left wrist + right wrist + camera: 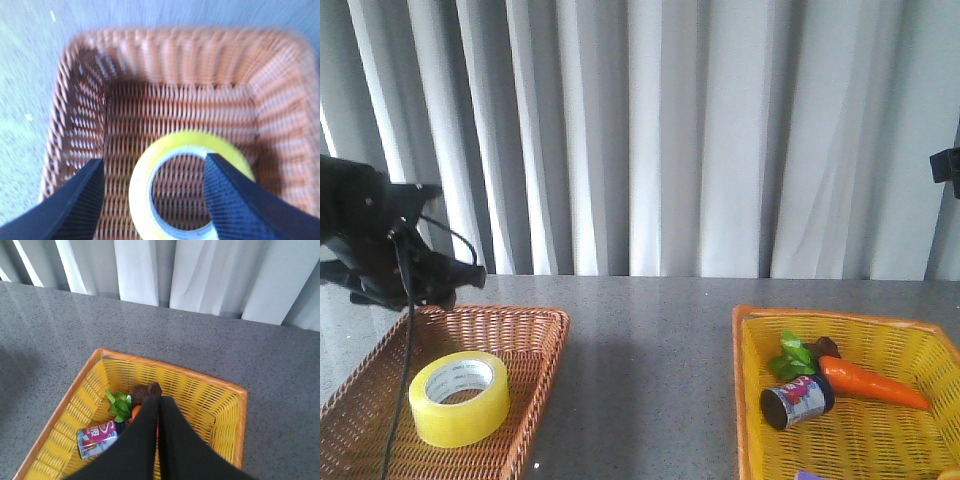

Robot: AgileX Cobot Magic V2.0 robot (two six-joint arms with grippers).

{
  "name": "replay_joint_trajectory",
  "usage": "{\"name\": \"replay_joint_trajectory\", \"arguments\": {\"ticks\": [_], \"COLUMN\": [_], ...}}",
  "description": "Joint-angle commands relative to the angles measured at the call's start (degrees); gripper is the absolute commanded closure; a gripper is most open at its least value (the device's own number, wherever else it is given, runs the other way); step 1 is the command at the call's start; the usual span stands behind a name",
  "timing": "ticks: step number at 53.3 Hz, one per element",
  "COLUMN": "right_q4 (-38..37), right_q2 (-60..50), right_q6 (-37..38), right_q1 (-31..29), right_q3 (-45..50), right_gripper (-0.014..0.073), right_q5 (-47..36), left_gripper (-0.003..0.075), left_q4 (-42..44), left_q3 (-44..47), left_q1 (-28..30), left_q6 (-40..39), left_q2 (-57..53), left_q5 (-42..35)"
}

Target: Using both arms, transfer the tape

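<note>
My left arm (370,245) is cut off at the frame edge; its fingers (155,197) stand wide apart, blurred, above the glossy yellow tape (459,397). The roll lies flat in the brown woven basket (535,345), between the two fingers and below them, its near rim hidden. On my right, the fingers (159,412) are pressed together, holding nothing, over the yellow lattice basket (220,400). They hide most of the carrot (875,385); the small printed can (97,437) lies beside them. Both baskets rest on the speckled grey bench (650,350).
</note>
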Motion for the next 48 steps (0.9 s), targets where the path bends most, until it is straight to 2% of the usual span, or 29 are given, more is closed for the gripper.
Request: {"name": "replay_joint_trajectory", "arguments": {"ticks": [1,15,23,30,39,48], "right_q4": [0.5,0.5,0.5,0.5,0.5,0.5], "right_q2": [-2.1,-2.1,-2.1,-2.1,-2.1,-2.1], "right_q6": [-0.5,-0.5,-0.5,-0.5,-0.5,-0.5], "right_q1": [-0.3,-0.3,-0.3,-0.3,-0.3,-0.3], "right_q3": [-1.4,-1.4,-1.4,-1.4,-1.4,-1.4], "right_gripper": [0.0602,0.0602,0.0602,0.0602,0.0602,0.0602], "right_q5": [-3.6,-3.6,-3.6,-3.6,-3.6,-3.6], "left_gripper": [0.0287,0.0287,0.0314,0.0445,0.0723,0.0728], "left_q4": [-0.6,-1.4,-1.4,-1.4,-1.4,-1.4], "left_q3": [-1.9,-1.9,-1.9,-1.8,-1.7,-1.7], "left_q1": [-0.1,-0.1,-0.1,-0.1,-0.1,-0.1], "left_q6": [0.1,0.0,0.1,1.0,1.8,1.7], "left_q2": [-8.3,-21.0,-25.0,-25.6,-25.6,-25.6], "left_q5": [-5.2,-12.9,-14.0,-12.4,-12.2,-13.8]}}
